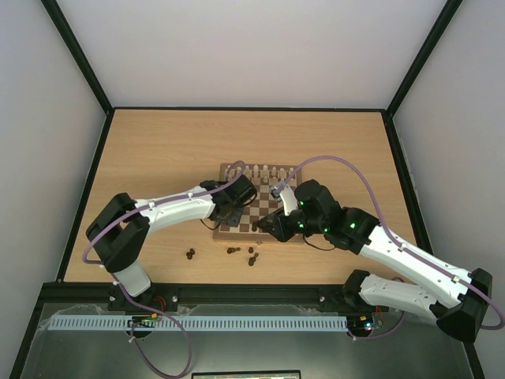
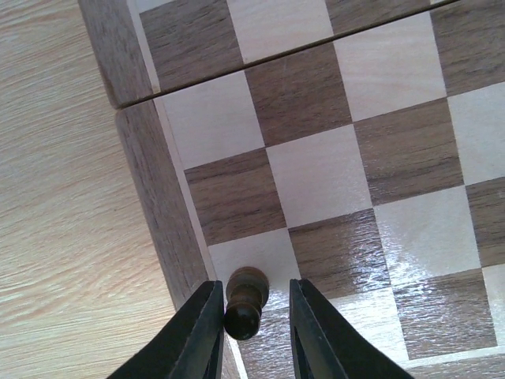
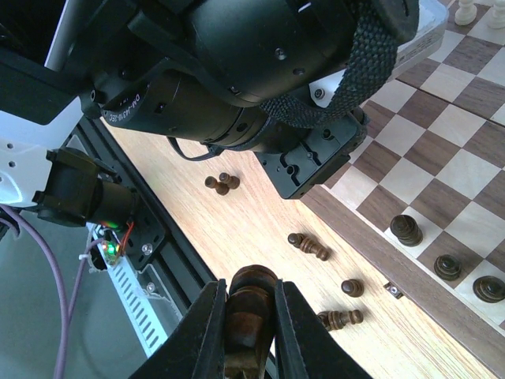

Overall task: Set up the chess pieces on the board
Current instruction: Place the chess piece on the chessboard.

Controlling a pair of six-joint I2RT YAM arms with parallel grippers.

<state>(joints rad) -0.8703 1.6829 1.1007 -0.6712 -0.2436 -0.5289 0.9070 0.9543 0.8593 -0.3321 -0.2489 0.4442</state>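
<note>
Pale wood counter [image 1: 158,150], dark-framed, carries the board [image 1: 259,201] near its middle, a little toward the arms. Board is checkered brown and tan with a brown border; the left wrist view shows a seam running across it. Left arm [image 1: 170,209] reaches in over the board's left edge. Right arm [image 1: 410,257] bends in from the right, its wrist over the board's near right part. Cream pieces [image 1: 260,169] stand in a row along the far side of the board. Left claw [image 2: 254,287]: jaws parted, one on each side of a dark pawn [image 2: 246,304]. A gap shows between the pawn and one finger; the other finger is just beside it, and contact cannot be told. The pawn sits on a pale square directly against the border and looks upright. Right claw [image 3: 251,288]: closed on a held dark piece [image 3: 251,312], pinched between both fingers, above the counter's near strip and off the board. Three placed dark pieces [image 3: 406,229] stand on squares near the board's front border in the right wrist view. Loose dark pieces [image 1: 233,250] lie on the counter just in front of the board: a small cluster to the left, the others scattered, some on their sides.
</note>
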